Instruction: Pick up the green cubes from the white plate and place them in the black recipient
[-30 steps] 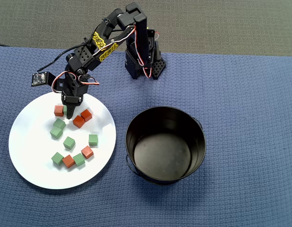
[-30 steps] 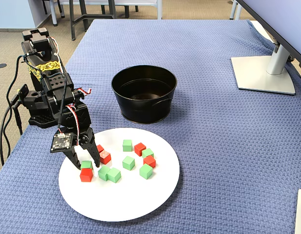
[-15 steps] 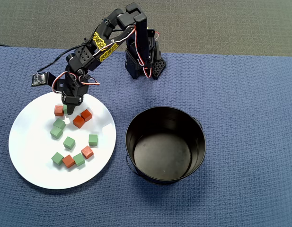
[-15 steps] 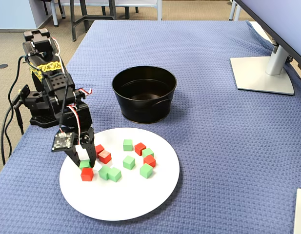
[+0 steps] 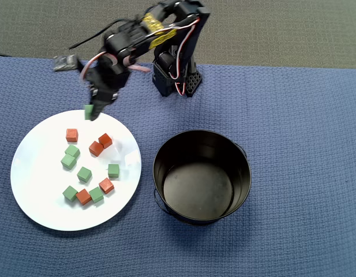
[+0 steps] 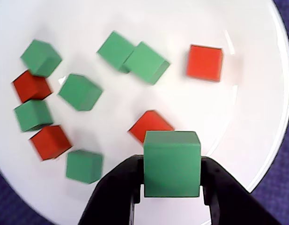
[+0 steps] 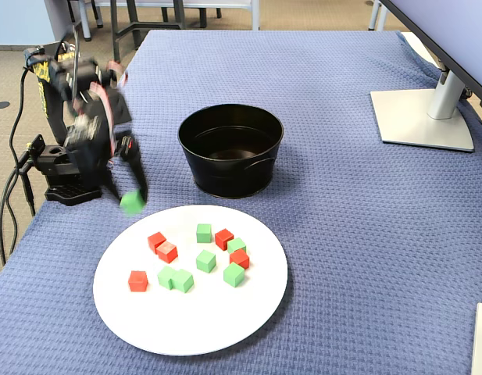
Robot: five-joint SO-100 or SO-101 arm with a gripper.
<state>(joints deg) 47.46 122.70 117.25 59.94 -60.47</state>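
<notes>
While the overhead view shows the jaws grasping a green cube above the white plate's rim, the wrist view shows it clamped; the fixed view shows the black recipient nearby.

One green cube is gripped and held in the air above the white plate's 1 o'clock edge. Six green cubes lie loose on the plate, mostly around its centre and toward 6 o'clock. The round black pot stands upright at the plate's 3 o'clock.
</notes>
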